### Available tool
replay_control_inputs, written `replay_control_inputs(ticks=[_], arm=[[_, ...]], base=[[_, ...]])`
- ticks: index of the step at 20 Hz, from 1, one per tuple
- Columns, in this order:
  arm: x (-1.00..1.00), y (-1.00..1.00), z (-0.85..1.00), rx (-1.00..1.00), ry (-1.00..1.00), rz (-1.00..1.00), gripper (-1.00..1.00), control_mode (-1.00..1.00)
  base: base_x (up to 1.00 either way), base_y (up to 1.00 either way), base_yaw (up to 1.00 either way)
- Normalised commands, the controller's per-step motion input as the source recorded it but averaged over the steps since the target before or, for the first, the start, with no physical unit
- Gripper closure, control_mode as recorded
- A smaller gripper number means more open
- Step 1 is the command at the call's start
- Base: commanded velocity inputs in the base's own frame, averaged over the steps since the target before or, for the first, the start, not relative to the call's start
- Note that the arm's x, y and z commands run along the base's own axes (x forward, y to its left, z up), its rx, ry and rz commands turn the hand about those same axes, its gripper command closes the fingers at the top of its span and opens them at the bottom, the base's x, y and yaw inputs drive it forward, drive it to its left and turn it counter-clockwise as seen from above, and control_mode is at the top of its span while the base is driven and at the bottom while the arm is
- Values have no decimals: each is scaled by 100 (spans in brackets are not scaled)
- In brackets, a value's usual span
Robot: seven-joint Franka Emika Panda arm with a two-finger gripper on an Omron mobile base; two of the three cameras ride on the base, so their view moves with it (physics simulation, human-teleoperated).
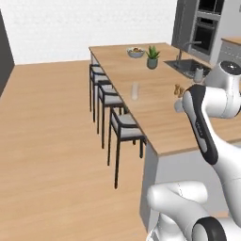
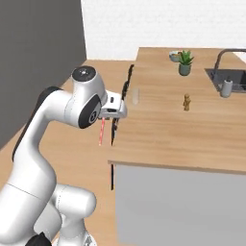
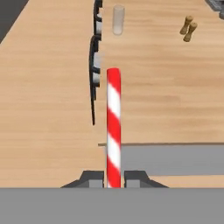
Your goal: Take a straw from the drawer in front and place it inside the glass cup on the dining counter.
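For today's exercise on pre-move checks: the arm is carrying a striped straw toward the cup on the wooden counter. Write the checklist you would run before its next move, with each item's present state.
1. Straw held between the fingers of the gripper: ok.
2. Straw hanging straight down from the hand in the right base view: ok.
3. Glass cup upright on the dining counter: ok.
4. Cup standing apart from the wooden shakers: ok.
5. Straw over the cup: not ok, the cup is farther along the counter.
6. Cup interior free: cannot tell.
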Motion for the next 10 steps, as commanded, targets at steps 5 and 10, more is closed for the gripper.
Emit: replay_control_inputs(ticks=[5, 10], arm=[[0, 0, 0, 0, 0, 0, 100, 100], [0, 0, 0, 0, 0, 0, 100, 100]], base=[[53, 100, -33], [59, 99, -35]])
